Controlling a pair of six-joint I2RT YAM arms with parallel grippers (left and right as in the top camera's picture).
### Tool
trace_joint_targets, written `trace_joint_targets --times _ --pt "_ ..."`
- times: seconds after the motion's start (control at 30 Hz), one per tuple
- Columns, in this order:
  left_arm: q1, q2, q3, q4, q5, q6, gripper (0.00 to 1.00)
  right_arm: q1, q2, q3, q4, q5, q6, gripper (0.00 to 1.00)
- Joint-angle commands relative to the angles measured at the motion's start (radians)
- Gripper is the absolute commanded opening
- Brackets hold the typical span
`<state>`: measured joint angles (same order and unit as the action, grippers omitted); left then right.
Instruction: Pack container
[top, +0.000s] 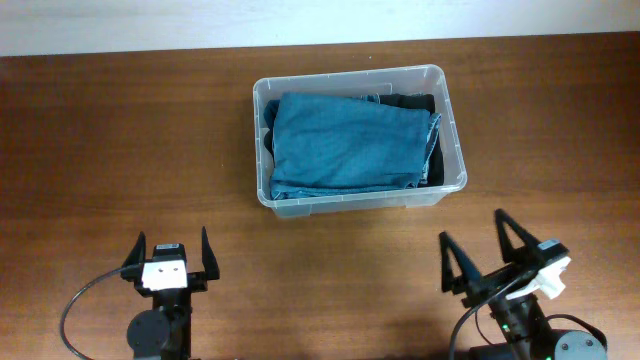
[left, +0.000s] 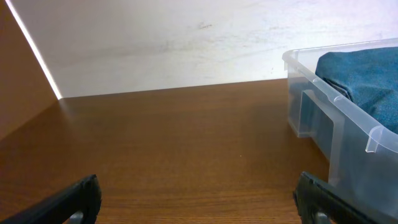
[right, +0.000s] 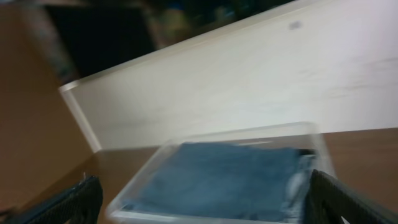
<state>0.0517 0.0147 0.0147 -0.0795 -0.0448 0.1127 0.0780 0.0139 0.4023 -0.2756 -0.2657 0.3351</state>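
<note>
Denim (top: 345, 145), blue and folded, lies on top inside the container (top: 350, 199) and covers most of it. A darker cloth (top: 434, 150) peeks out from under it along the far and right sides. The container is clear plastic and sits on the far half of the brown bench (top: 120, 150), a little right of centre. Its long side faces the arms, and the white wall (top: 300, 20) is close behind it.

Both arms are down at the near edge, well apart from the container. The left gripper (top: 172, 238) is released, jaws spread wide and holding nothing, and it points at bare bench left of the container. Its wrist camera catches the container's corner off to the right. The right gripper (top: 472, 228) is spread and empty too, angled slightly leftward toward the container, which looks blurred in its wrist view.
</note>
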Motion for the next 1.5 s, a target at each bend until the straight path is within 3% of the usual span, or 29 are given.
trace_joint_targets --times 0.0,0.27,0.6,0.83,1.47 --pt "-0.006 -0.008 -0.006 0.0 0.003 0.016 0.99 -0.006 -0.01 -0.021 0.019 0.268 -0.01 0.98" --pt "-0.006 -0.008 -0.006 0.0 0.003 0.016 0.99 -0.006 -0.01 -0.066 0.237 0.517 -0.01 0.99" --pt "-0.006 -0.008 -0.006 0.0 0.003 0.016 0.99 -0.006 -0.01 -0.209 0.615 0.525 -0.009 0.98" --pt "-0.006 -0.008 -0.006 0.0 0.003 0.016 0.99 -0.006 -0.01 -0.268 0.742 0.525 -0.01 0.98" --pt "-0.006 -0.008 -0.006 0.0 0.003 0.016 0.99 -0.007 -0.01 -0.397 0.747 0.526 -0.01 0.98"
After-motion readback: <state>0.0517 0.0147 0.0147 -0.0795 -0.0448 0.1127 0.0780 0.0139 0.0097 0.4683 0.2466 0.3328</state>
